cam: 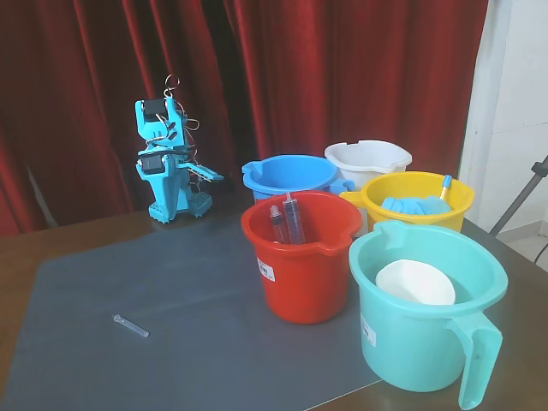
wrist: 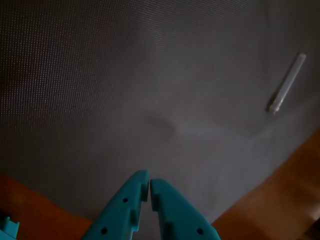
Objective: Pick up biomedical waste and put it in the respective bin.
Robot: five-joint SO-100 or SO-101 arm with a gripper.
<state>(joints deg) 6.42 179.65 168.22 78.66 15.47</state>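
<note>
Red-curtained (cam: 342, 68) tabletop (cam: 68, 240) demo room

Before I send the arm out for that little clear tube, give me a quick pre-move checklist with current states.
1. Clear tube located, lying alone on the grey mat: ok.
2. Tube also visible in the wrist view, upper right: ok.
3. Gripper open for the grab: not ok, fingers closed together.
4. Gripper empty: ok.
5. Mat between arm and tube free of obstacles: ok.
6. Which bucket is correct: cannot tell; red bucket holds syringes.
</note>
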